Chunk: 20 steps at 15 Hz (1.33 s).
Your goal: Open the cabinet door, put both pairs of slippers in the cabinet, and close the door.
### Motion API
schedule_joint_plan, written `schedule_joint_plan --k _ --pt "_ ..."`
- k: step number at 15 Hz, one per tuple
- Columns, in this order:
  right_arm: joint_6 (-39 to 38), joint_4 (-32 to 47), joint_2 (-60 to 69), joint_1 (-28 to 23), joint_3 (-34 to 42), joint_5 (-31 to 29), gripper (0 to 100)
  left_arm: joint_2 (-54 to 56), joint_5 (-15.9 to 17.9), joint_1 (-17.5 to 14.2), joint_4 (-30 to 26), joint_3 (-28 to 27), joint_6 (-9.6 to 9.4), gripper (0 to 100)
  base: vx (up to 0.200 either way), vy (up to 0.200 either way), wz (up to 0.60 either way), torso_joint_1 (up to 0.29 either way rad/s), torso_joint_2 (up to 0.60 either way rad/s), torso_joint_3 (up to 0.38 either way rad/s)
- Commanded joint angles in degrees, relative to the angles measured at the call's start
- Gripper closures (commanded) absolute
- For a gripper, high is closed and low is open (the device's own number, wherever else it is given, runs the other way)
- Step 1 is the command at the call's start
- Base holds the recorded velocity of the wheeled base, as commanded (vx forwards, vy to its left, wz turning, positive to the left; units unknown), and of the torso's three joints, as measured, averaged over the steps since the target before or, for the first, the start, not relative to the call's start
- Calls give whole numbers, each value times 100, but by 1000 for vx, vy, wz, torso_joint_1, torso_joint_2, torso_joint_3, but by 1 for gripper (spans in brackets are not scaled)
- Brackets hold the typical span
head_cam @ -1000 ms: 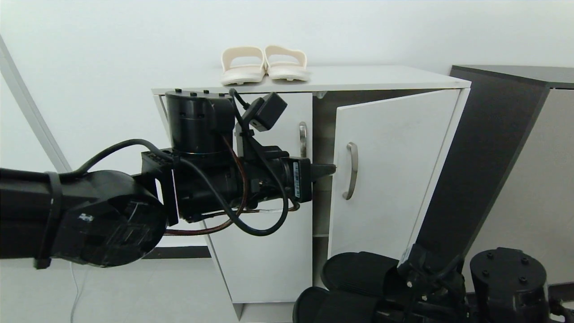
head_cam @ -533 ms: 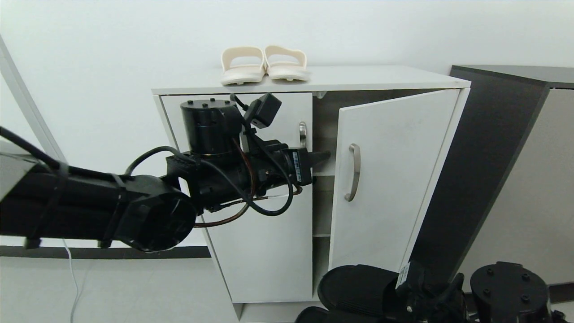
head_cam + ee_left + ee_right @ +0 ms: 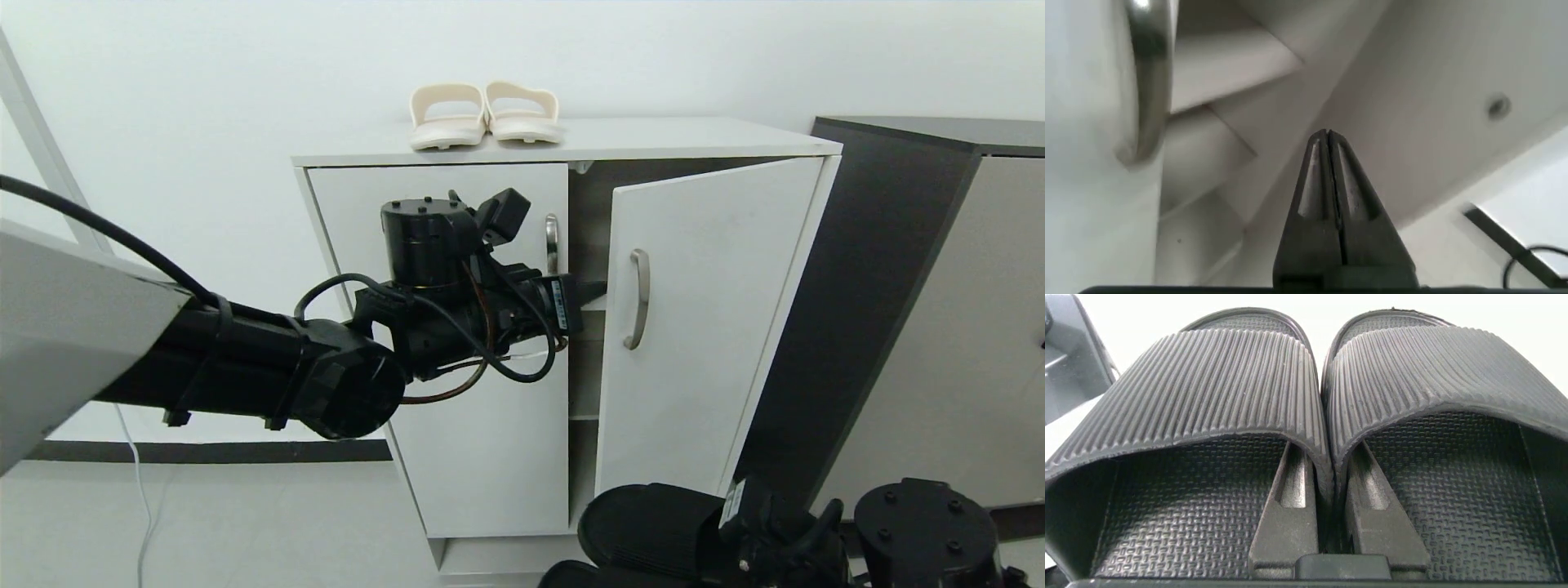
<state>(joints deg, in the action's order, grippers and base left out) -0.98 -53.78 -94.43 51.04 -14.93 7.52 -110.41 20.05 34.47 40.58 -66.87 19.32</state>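
Left pincer (image 3: 600, 287) is held closed at the free edge of the cabinet door (image 3: 702, 327), presumably to push it wider; black slippers (image 3: 1225, 384) are clamped in the right pincer (image 3: 1327, 461).

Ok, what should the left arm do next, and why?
Probably sweep the shut left pincer rightward against the right door, opening it wider: the door is only ajar, and the gap looks too narrow for the black slippers held in the right pincer.
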Motion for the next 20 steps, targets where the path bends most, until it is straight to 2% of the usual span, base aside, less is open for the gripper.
schedule_joint_plan --k 1,4,7,8,9,12,15,17,20 --pt "1 8 -23 11 -1 12 100 -24 -1 112 2 -37 10 100 -200 0 0 -2 7 2" --pt "1 8 -23 134 -1 12 100 -51 -1 666 310 -28 10 100 -200 0 0 1 -1 1" --pt "1 0 -23 134 8 12 100 -130 -1 675 618 -11 80 100 -133 0 0 0 3 2" --pt "1 0 -32 134 8 12 100 -130 -1 560 732 77 256 100 0 0 0 0 0 0" --pt "1 0 -41 134 8 12 100 -139 -10 499 820 130 327 100 0 0 0 0 0 0" --pt "1 0 -41 134 8 4 100 -77 -10 323 987 332 335 100 0 0 0 0 0 0" --pt "-8 0 -76 90 -18 -23 100 151 -186 218 1031 578 327 100 0 0 0 0 0 0" --pt "-34 -9 -287 -138 -229 -119 100 547 -204 42 1031 1018 309 100 0 0 0 0 0 0" --pt "-307 -9 -744 -508 -871 -1007 100 1522 -204 -310 978 2099 212 100 0 0 0 0 0 0"
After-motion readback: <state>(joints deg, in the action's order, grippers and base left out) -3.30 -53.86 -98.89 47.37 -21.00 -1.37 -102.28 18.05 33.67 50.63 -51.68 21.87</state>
